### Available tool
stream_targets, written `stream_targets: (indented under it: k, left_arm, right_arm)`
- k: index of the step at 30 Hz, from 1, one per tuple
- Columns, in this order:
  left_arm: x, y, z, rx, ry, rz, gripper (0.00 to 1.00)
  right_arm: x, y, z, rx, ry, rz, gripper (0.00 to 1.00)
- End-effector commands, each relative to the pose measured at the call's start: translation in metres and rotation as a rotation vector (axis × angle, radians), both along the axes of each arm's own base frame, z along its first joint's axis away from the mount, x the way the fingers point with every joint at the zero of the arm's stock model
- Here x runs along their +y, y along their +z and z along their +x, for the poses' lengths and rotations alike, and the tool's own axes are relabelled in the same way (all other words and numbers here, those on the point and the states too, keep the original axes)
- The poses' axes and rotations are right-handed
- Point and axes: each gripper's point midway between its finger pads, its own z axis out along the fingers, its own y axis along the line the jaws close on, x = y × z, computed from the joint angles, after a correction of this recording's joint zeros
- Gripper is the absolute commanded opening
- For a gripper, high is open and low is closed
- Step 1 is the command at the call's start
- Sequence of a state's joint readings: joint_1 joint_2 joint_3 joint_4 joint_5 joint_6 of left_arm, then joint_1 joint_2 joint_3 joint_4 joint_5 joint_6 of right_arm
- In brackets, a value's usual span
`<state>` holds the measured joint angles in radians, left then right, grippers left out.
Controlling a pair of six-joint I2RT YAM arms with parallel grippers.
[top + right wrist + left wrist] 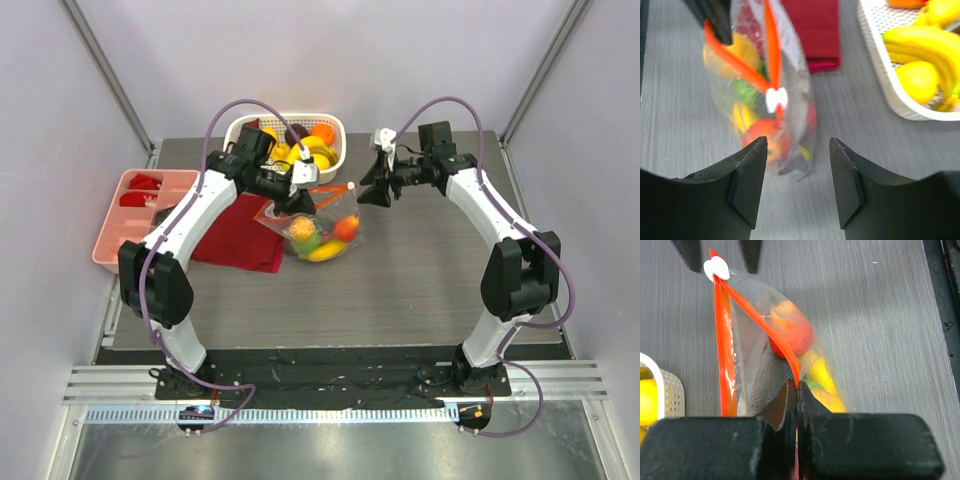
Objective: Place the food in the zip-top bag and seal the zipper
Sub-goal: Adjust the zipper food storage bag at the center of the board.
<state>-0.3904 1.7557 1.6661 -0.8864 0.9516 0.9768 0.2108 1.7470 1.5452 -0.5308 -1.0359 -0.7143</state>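
The clear zip-top bag (318, 232) hangs upright over the table, holding food (792, 332): a red-orange piece, a yellow banana and a green piece. My left gripper (797, 385) is shut on one end of the bag's orange-red zipper (760, 325). The zipper's two strips spread apart and meet at the white tip (716, 268). My right gripper (799, 145) is open, a little short of that white tip (776, 99), with nothing between its fingers. In the top view the right gripper (370, 190) sits just right of the bag's upper corner.
A white slotted basket (335, 130) with bananas (920, 45) and other toy fruit stands behind the bag. A folded dark red cloth (240, 240) lies left of the bag. At the table's left edge is a pink tray (115, 235).
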Motion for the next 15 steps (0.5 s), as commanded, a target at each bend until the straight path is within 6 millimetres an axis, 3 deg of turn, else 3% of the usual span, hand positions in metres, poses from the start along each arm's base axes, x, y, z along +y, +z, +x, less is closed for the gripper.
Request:
stream_targets:
  k: [1, 6, 11, 15]
  left_arm:
    - [-0.002, 0.009, 0.002, -0.022, -0.019, -0.013, 0.00]
    - [-0.001, 0.008, 0.003, -0.034, -0.025, -0.007, 0.00]
    - [0.003, 0.004, -0.002, -0.040, -0.043, 0.014, 0.00]
    - [0.003, 0.001, -0.002, -0.028, -0.039, 0.021, 0.00]
  right_arm:
    - [0.012, 0.008, -0.025, -0.139, 0.129, 0.010, 0.57]
    - [0.014, 0.001, -0.036, -0.103, 0.155, -0.001, 0.57]
    - [0.023, -0.001, -0.026, -0.062, 0.153, 0.012, 0.56]
    - [0.028, 0.003, -0.021, -0.062, 0.153, 0.017, 0.50]
